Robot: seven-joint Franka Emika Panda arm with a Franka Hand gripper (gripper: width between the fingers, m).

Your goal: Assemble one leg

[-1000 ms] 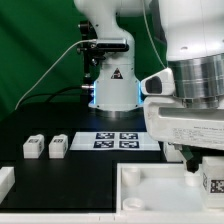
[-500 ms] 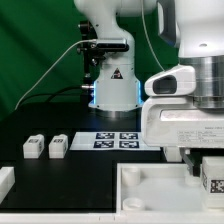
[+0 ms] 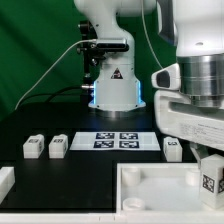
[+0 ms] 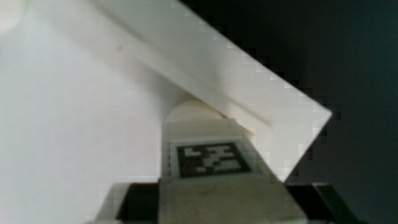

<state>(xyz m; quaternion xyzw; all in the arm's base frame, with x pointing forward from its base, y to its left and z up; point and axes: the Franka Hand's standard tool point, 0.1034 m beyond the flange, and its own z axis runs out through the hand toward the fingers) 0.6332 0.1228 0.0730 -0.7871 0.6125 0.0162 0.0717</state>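
My gripper (image 3: 208, 160) is shut on a leg (image 3: 211, 181), a stubby white block with a square tag, and holds it over the right corner of the large white tray-like piece (image 3: 150, 188). In the wrist view the held leg (image 4: 214, 150) sits between the dark fingers (image 4: 135, 203), its tip by a corner of the tray-like piece (image 4: 89, 100). Two more legs (image 3: 33, 147) (image 3: 58, 147) stand on the black table at the exterior view's left. Another leg (image 3: 172, 150) stands right of the marker board (image 3: 120, 140).
The robot's base (image 3: 112, 80) stands behind the marker board. A white part (image 3: 5, 180) lies at the front left edge. A green backdrop closes the rear.
My gripper has turned a little and shut on the leg it holds, and has uncovered the leg standing right of the marker board.
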